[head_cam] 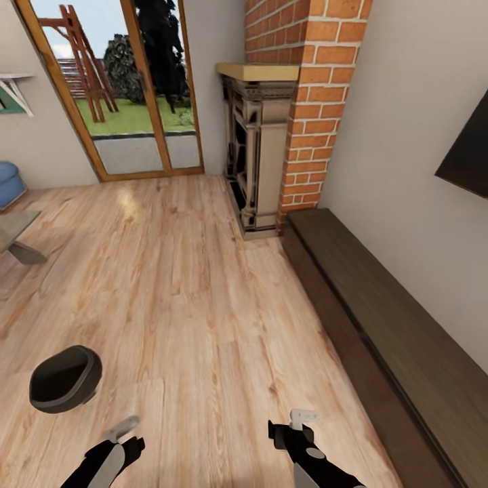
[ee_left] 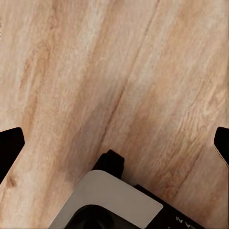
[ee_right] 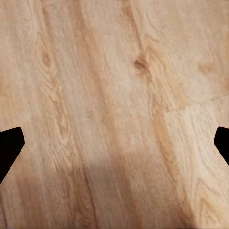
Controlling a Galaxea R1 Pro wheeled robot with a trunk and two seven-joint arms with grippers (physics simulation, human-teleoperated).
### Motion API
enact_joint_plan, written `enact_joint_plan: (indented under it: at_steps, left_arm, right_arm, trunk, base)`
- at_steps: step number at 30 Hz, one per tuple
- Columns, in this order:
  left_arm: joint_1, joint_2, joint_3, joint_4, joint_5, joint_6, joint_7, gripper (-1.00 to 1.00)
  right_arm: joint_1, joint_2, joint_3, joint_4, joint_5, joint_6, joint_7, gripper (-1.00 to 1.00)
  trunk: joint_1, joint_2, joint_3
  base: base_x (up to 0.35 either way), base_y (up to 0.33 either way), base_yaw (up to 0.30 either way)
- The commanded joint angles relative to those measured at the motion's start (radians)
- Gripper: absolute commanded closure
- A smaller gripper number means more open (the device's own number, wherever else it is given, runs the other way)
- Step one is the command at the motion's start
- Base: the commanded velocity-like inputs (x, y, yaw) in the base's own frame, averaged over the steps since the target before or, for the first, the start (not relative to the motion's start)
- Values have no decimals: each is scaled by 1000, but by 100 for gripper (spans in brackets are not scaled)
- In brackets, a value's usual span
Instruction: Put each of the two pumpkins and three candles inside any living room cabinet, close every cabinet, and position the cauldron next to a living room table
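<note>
Along the frame's right edge the cabinet [head_cam: 379, 325] sits closed, both jaws spread and empty, so driving on risks knocking the cauldron [head_cam: 66, 378] at lower left.

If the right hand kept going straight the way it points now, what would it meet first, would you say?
Most likely the bare wooden floor: the right wrist view looks along the open fingers at floorboards with nothing between them. How far away the floor lies is unclear.
</note>
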Motion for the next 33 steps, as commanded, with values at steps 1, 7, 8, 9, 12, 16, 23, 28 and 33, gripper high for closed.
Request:
enact_joint_plan:
  at_steps: [1, 7, 8, 9, 12, 16, 23, 28, 33]
  left_arm:
    - [0, 1, -3, -2, 8, 4, 7, -100]
    - [0, -1, -3, -3, 7, 2, 7, -100]
    - [0, -1, -3, -3, 7, 2, 7, -100]
    - [0, -1, -3, -3, 7, 2, 7, -100]
    - [0, -1, -3, -3, 7, 2, 7, -100]
    - [0, -1, -3, -3, 7, 2, 7, -100]
    - [0, -1, -3, -3, 6, 2, 7, -100]
    - [0, -1, -3, -3, 5, 2, 7, -100]
    - [0, -1, -4, -2, 5, 2, 7, -100]
  right_arm:
    - [-1, 0, 9, 0, -9, -4, -6, -100]
    - [-1, 1, 9, 0, -10, -4, -11, -100]
    - [-1, 1, 9, 0, -10, -4, -12, -100]
    - [-1, 1, 9, 0, -10, -4, -13, -100]
    - [-1, 1, 9, 0, -10, -5, -14, -100]
    - [-1, 1, 10, 0, -10, -4, -16, -100]
    - [-1, 1, 10, 0, -9, -3, -17, -100]
    - [-1, 1, 10, 1, -8, -2, -17, -100]
    - [-1, 1, 10, 1, -8, -2, -17, -100]
  trunk:
    - [1, 0, -1]
    - [1, 0, -1]
    - [1, 0, -1]
    - [1, 0, -1]
    - [1, 0, -1]
    - [1, 0, -1]
    - [1, 0, -1]
    - [1, 0, -1]
    - [1, 0, -1]
  base:
    - [155, 0, 259]
    - [53, 0, 280]
    - [8, 0, 290]
    - [5, 0, 291]
    - [3, 0, 292]
    - [1, 0, 292]
    - [5, 0, 292]
    - [141, 1, 292]
    - [278, 71, 292]
